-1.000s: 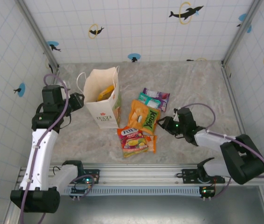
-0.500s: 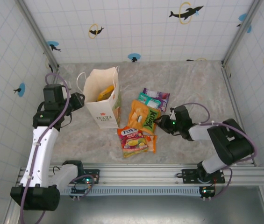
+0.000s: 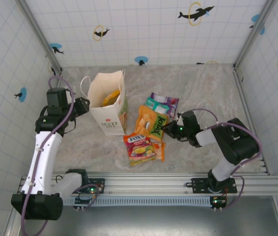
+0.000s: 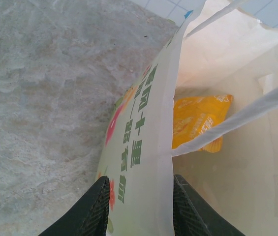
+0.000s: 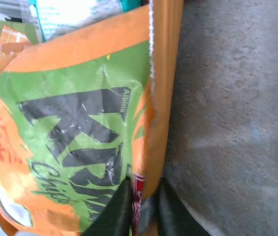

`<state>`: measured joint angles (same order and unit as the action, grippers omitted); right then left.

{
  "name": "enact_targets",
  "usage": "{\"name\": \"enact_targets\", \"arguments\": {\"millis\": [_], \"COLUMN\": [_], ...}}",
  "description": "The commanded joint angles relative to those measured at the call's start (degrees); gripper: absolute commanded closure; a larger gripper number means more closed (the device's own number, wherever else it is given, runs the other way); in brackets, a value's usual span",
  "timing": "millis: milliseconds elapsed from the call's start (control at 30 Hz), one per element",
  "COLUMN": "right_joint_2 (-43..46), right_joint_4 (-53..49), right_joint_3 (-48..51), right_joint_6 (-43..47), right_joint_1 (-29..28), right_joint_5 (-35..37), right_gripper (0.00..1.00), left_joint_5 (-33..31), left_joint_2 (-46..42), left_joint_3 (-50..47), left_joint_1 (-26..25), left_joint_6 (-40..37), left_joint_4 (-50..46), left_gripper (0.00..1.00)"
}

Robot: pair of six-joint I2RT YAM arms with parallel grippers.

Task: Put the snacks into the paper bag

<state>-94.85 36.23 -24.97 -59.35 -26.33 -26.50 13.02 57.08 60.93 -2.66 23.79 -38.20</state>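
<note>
Right wrist: right gripper (image 5: 143, 191) nipped tight on seam edge of glossy orange-and-green chips packet (image 5: 79, 132), likely ready to lift. Left gripper (image 4: 139, 189) straddles wall of cream flower-print paper bag (image 4: 146, 123), probably to hold its mouth open.

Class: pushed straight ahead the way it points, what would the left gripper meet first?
Left gripper straddles the paper bag wall; it would probably meet that wall first, depth unclear.

Overhead wide; wrist cams close: paper bag (image 4: 143, 137), orange packet (image 5: 79, 123).
</note>
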Motion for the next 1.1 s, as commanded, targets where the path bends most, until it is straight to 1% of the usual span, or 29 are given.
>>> {"name": "enact_targets", "arguments": {"millis": [0,100,167,200,333,433,567,733,833,967,1067], "right_joint_2": [2.50,6.23,9.05,10.63,16.58,21.09,26.55,32.51,34.58,35.64,36.74], "right_joint_4": [-0.66,-5.13,-9.24,-11.42,-18.43,-22.50,-27.86,-31.44,-36.41,-42.50,-44.39], "right_joint_3": [-0.85,-1.75,-2.84,-3.54,-5.96,-7.85,-11.06,-13.96,-16.84,-20.72,-21.77], "right_joint_6": [2.43,6.23,9.48,11.23,18.47,25.75,38.13,53.85,60.71,69.32,75.53], "right_joint_1": [0.03,-0.07,-0.29,-0.39,-1.15,-2.52,-4.99,-8.70,-10.96,-15.35,-18.45], "right_joint_5": [1.32,2.87,3.99,6.22,9.73,13.39,18.54,24.72,29.01,35.74,36.82], "right_gripper": [0.90,0.96,0.99,0.99,1.00,1.00,1.00,1.00,1.00,1.00,1.00], "left_joint_5": [-0.16,-0.36,0.40,1.10,3.03,4.70,11.62,15.58,20.43,26.41,31.93], "left_joint_2": [0.05,-0.15,-0.51,-1.04,-3.30,-4.54,-5.89,-10.06,-12.34,-12.66,-11.21], "left_joint_3": [2.48,3.18,3.71,3.84,4.19,4.79,6.09,5.31,4.48,4.92,4.79], "left_joint_1": [-0.44,-0.45,-0.47,-0.46,-0.48,-0.42,-0.47,-0.49,-0.45,-0.48,-0.46], "left_joint_6": [-1.24,-1.83,-2.92,-3.20,-5.80,-9.70,-17.09,-25.21,-30.13,-35.50,-37.19], "left_joint_4": [-0.64,-1.18,-1.17,-0.73,0.73,0.63,-0.07,0.94,0.88,-3.05,-5.57], "left_gripper": [0.63,0.63,0.64,0.63,0.63,0.60,0.54,0.48,0.41,0.36,0.34]}}
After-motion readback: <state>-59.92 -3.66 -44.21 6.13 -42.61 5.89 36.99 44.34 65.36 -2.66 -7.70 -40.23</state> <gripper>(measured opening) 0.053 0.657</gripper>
